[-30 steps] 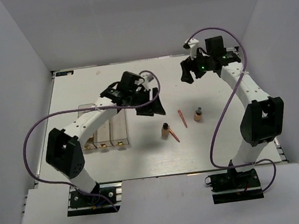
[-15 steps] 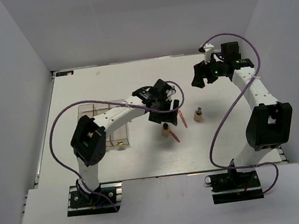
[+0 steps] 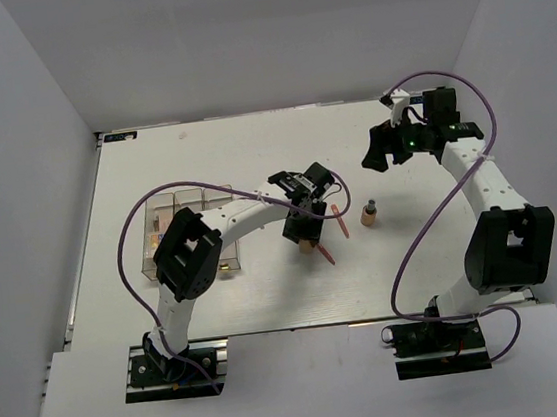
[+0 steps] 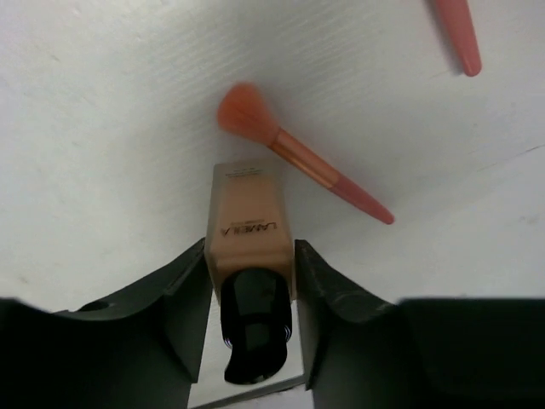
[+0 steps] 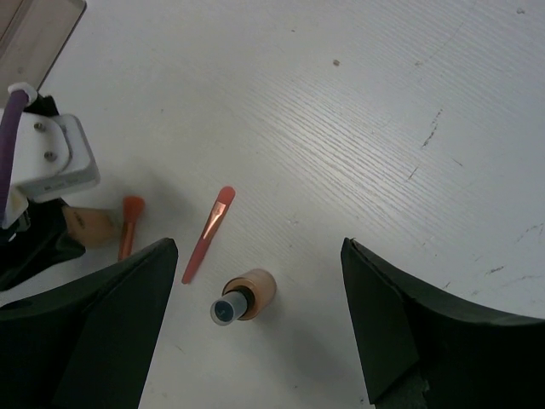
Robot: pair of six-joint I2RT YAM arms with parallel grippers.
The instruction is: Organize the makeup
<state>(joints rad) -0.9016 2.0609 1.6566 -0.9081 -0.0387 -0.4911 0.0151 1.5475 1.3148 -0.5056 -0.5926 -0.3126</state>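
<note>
Evidently the left gripper (image 4: 249, 268) is clamped on both sides of a bottle (image 4: 249, 223) right of the box (image 3: 157, 232), gripping near the cap, probably to carry it boxward. A brush (image 4: 300, 164) lies touching that bottle. Farther right of the box, the right gripper (image 5: 255, 247) hangs wide open and empty above the second bottle (image 5: 244, 296), likely its own pick.

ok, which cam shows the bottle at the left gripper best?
Left wrist: the bottle sits centre frame between the left gripper fingers, label and dark cap clear. Top view: mostly hidden under that gripper. Right wrist: only a tan sliver at left.
</note>
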